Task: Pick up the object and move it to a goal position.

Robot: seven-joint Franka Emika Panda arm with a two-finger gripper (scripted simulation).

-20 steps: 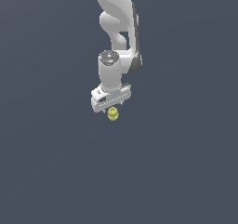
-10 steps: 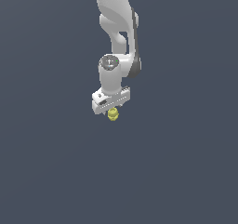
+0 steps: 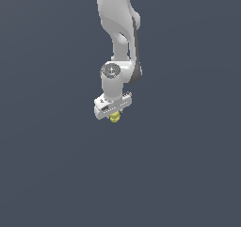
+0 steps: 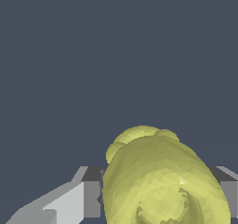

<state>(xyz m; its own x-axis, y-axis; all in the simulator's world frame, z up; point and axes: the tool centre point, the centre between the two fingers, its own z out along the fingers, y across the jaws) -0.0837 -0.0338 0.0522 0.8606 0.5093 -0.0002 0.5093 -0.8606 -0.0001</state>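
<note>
One arm point(image 3: 117, 28), white and smooth-shelled, made of rounded cylindrical segments with a dark band down one flank, descends from the top of the exterior view; a grey circular cap point(image 3: 111, 70) marks its wrist joint. Below that sits a blocky white gripper point(image 3: 114, 114), its cross-bar tilted so that the end toward the exterior view's right rides slightly higher. One object point(image 3: 115, 117), bright yellow, small against the gripper body, roundish and lumpy, shows just beneath the bar, roughly at the centre of the exterior view. In the wrist view the object point(image 4: 162, 181) fills much of the frame as a faceted, bulbous form with smaller knobs on its far end and a dimpled, puckered hollow on the near face; shading is matte with soft highlights. Two fingers point(image 4: 76, 200), flat-sided, light grey with darker inner edges, stand on either side of it, open around it, so the gripper is not yet clamped on the object. Surroundings consist of a uniform dark slate-blue field, untextured and featureless, with no seam, edge or shadow to separate floor from background; whether the object touches any surface cannot be told.
</note>
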